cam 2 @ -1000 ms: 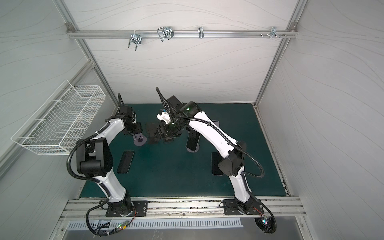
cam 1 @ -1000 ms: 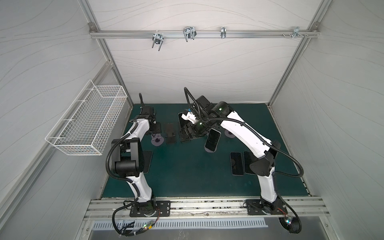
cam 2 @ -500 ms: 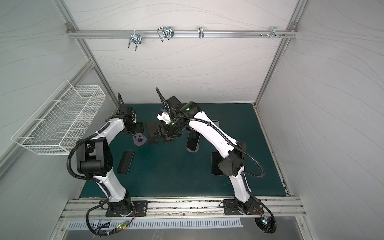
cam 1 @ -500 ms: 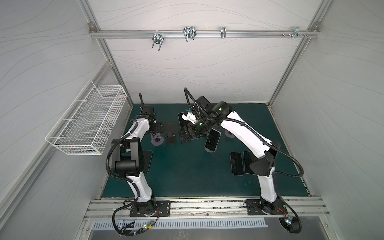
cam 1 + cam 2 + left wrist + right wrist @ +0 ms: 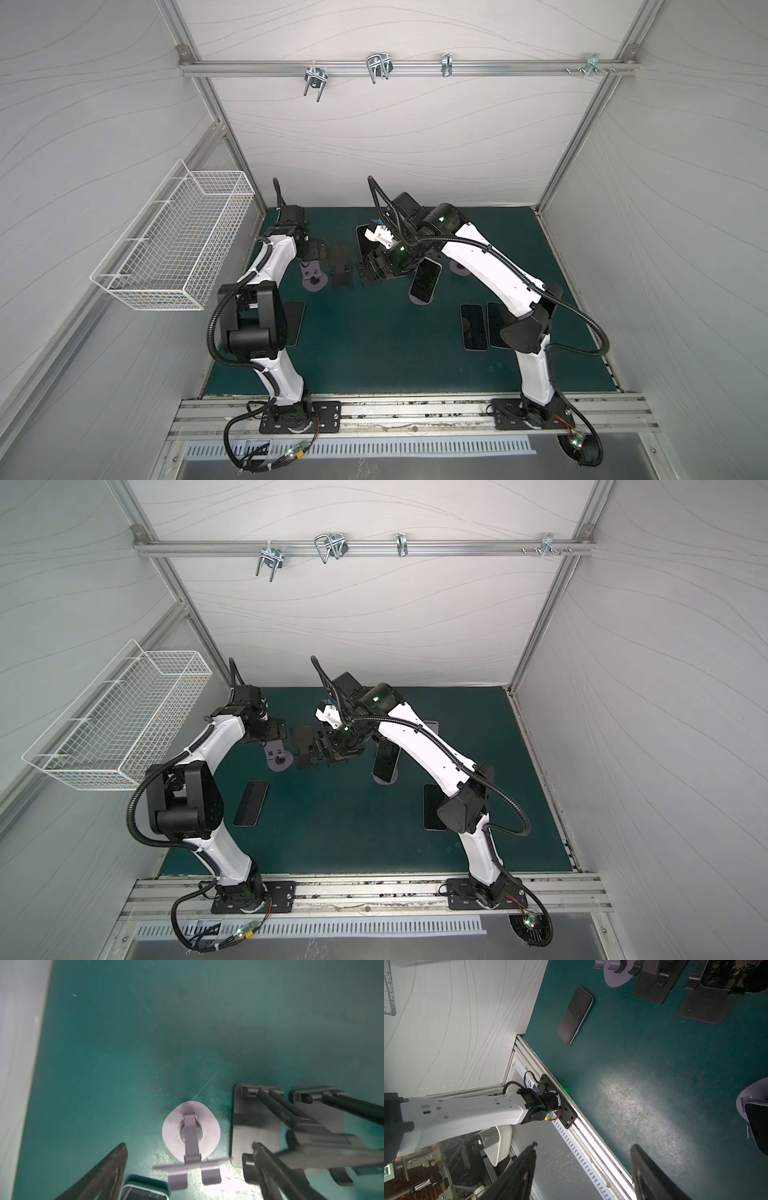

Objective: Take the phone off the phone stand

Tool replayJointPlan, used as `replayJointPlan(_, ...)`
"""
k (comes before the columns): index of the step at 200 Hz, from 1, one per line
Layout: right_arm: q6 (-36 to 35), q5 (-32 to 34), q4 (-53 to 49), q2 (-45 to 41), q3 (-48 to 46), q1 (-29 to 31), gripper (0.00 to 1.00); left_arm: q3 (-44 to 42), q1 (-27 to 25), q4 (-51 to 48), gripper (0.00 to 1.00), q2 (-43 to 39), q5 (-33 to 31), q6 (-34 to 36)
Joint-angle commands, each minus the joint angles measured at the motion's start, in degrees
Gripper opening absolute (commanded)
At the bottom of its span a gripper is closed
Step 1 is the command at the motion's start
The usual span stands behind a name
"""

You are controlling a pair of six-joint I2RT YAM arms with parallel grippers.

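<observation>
In a top view, find the dark glossy slab phone (image 5: 362,248) leaning on the black hinged metal stand (image 5: 366,279) on the dark green bench (image 5: 374,353), just beside the right gripper (image 5: 376,268); probably the one to lift, though hard to be sure with a second dark phone (image 5: 424,280) propped on a lilac round-based stand (image 5: 420,302) nearby. From the left wrist, note the left gripper (image 5: 189,1144) spread wide and empty above a bare lilac metal stand (image 5: 191,1138); better used to pin the black stand's base. From the right wrist, see the right gripper partly parted, holding nothing; turn toward the phone, widen past its long edges, close, lift along the lean without tipping the stand.
</observation>
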Motion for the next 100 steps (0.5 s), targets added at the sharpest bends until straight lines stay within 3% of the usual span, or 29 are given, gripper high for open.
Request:
replayJointPlan(1,-0.2,1.4,-1.1,-3.5,0.8,0.5,0.74,1.7,0.3,-0.5,0.96,-3.7,-1.6,-0.1)
replayJointPlan(64,0.9,4.8,1.4,-7.3,-1.3,0.6,0.74,-1.4,0.3,-1.2,0.96,-8.7,-0.6,-1.9)
replayJointPlan(100,-3.8,13.4,0.2,-9.8,-1.4,2.5,0.73,-4.8,-0.5,-0.8,0.96,-13.5,1.7,-4.8)
